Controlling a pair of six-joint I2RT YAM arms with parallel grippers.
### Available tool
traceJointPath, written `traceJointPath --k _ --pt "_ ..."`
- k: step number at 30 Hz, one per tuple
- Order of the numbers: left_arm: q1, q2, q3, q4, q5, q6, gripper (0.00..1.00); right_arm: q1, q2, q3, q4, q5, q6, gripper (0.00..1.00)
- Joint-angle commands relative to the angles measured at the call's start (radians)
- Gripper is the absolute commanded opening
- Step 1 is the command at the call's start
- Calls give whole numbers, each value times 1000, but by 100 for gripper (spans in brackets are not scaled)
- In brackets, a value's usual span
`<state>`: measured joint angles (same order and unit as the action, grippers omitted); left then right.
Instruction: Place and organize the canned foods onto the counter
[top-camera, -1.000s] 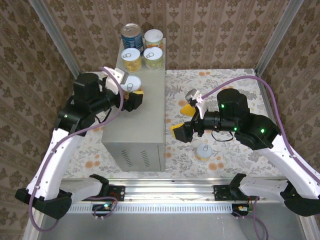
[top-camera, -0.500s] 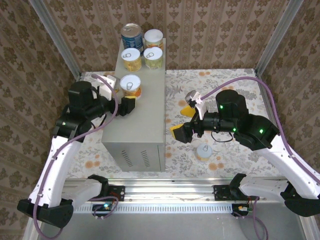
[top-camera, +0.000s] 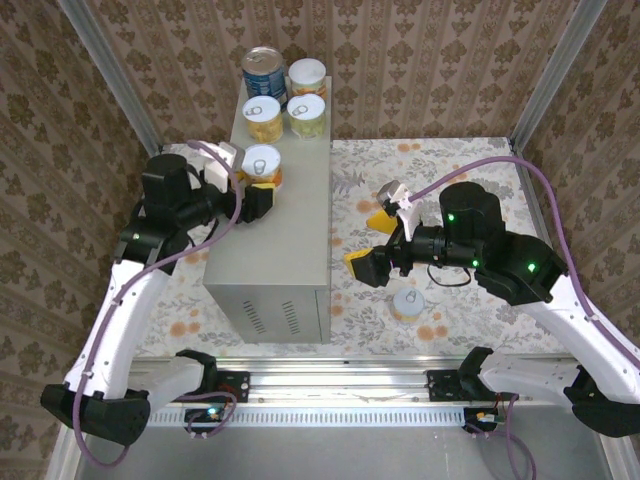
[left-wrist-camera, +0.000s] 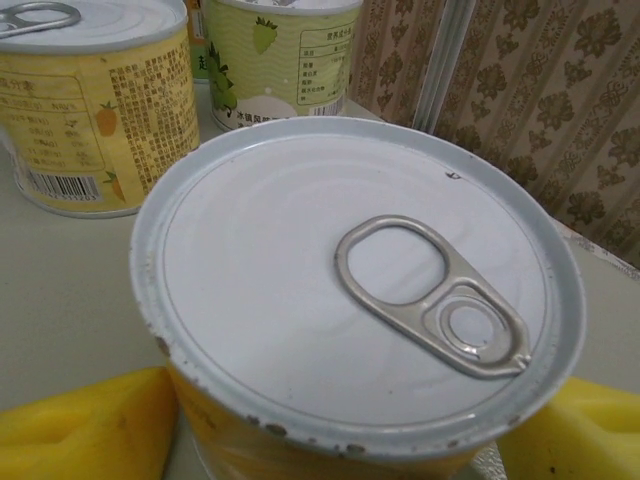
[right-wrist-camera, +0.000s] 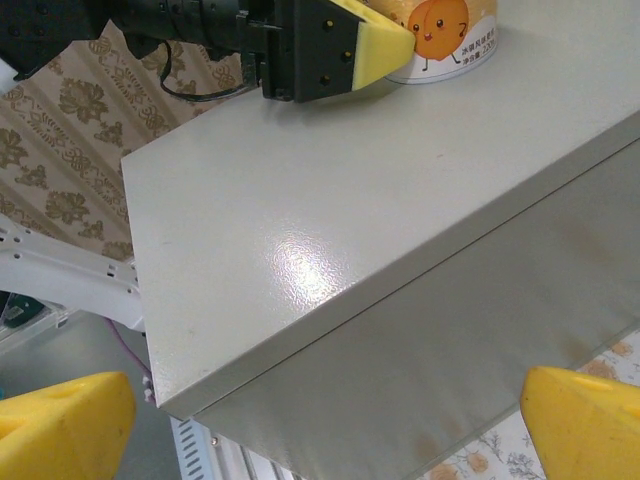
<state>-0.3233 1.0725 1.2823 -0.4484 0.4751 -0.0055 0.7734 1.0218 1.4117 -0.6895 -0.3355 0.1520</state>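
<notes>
The left arm (top-camera: 115, 310) rises from its base at the near left, bends at the elbow and reaches to the right. Its black wrist (top-camera: 172, 200) sits about level, and the left hand (top-camera: 250, 180) points right. The yellow pads (left-wrist-camera: 80, 430) stand wide apart; whether they press on anything is unclear. The right arm (top-camera: 575, 315) leans in from the near right. The right hand (top-camera: 369, 243) points left, its pads (right-wrist-camera: 60, 425) spread wide.
</notes>
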Motion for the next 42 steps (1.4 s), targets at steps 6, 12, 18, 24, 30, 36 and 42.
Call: traceJointPath --k 6,12,18,24,30,36,42 --pt "33 42 18 20 21 11 75 6 -14 -6 -15 23 -14 100" --pt "66 74 33 39 52 3 71 6 -18 -11 -15 24 -11 100" --pt "75 96 50 38 60 7 71 5 -25 -22 -10 24 -8 100" --pt "78 116 51 42 62 11 71 5 -26 -20 -16 24 -12 100" --pt "83 133 56 46 57 12 72 6 -35 -25 -21 23 -9 100" --pt "93 139 49 59 60 5 72 4 -43 -27 -27 27 -9 100" --pt "111 149 51 67 77 -4 72 6 -33 -21 -25 26 -10 100"
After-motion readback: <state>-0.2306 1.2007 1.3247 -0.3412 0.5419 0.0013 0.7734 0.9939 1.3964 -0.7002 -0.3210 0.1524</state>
